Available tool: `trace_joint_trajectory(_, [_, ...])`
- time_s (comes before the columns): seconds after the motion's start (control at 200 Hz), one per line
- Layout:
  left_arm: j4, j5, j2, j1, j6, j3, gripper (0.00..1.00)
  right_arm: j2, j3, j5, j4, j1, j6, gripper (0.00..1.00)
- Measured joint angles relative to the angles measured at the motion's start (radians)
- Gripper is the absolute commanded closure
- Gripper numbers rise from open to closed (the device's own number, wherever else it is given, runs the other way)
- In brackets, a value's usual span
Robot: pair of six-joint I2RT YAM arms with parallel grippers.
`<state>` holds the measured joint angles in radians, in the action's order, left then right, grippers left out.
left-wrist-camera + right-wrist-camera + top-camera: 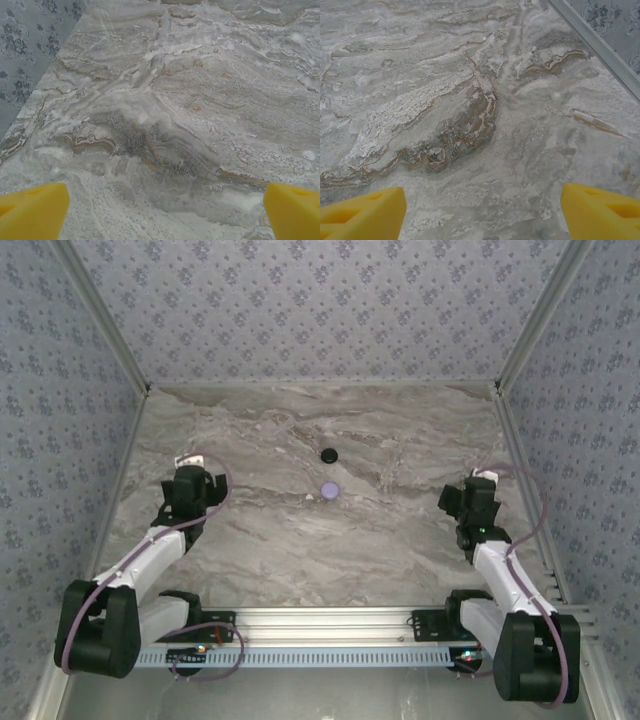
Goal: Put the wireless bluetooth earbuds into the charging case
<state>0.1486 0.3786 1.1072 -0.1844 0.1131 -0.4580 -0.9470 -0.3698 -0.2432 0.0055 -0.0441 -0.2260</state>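
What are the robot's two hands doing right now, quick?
Left gripper: open, holding nothing.
Right gripper: open, holding nothing.

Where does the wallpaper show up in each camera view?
Top external: wallpaper across the top and down both sides, framing the table.
Left wrist: wallpaper in the upper left corner.
Right wrist: wallpaper in the upper right corner, behind a metal rail.
Shared landmark: the veined marble table, bordering the wallpaper in all three.
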Motion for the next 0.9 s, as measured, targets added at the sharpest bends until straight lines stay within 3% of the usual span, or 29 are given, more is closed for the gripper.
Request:
trace_joint_trajectory(0.195, [0.166,-0.100,0.061,0.045,-0.031,0.045,0.01,-0.020,0.055,0.061,0.158,-0.043,0.027,0.16])
trace_joint_trajectory(0.455, [0.347,-0.211,0.188,0.093,-0.050,0.055,0.01,-0.157,0.066,0.166,0.359,-0.054,0.068,0.16])
trace_joint_trajectory(0.9, [0.417,-0.293,0.248,0.148,-0.077,0.053,0.01,-0.375,0.017,0.254,0.549,-0.055,0.135,0.15])
